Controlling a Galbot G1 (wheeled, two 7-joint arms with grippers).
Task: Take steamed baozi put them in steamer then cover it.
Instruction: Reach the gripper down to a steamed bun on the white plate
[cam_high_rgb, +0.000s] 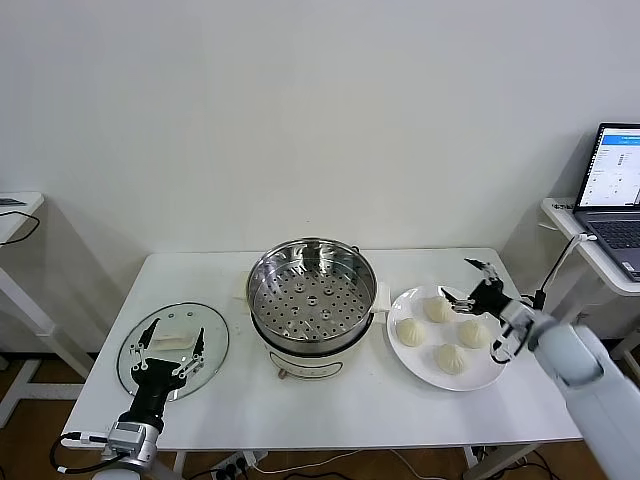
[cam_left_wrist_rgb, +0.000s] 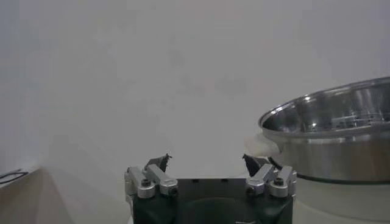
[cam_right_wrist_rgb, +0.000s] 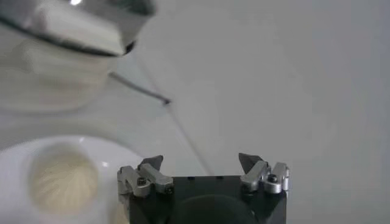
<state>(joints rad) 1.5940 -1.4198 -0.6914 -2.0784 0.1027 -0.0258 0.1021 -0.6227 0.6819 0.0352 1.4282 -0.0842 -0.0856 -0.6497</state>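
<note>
the right gripper (cam_high_rgb: 478, 285) had its fingers spread wide with nothing between them, hovering at the far right rim of the white plate (cam_high_rgb: 420, 361), just above the four steamed baozi (cam_high_rgb: 442, 333). the buns sat on that plate, right of the steamer (cam_high_rgb: 311, 300), two farther and two nearer, close together but apart. they looked soft and light, likely to dent under a hard squeeze and perhaps a little tacky, so a gentle pinch across the rounded sides below the pleats seemed safest. each bun was round with no real long axis; the pleated top pointed up, so any approach angle from above should have served.

the left gripper (cam_high_rgb: 170, 349) also had its fingers apart and empty, poised over the white handle of the glass lid (cam_high_rgb: 210, 360) lying flat on the near left of the table (cam_high_rgb: 400, 420). the steamer stood in the middle, open mouth up, its perforated tray bare. the lid looked heavy, slick and breakable, best taken by its handle.
</note>
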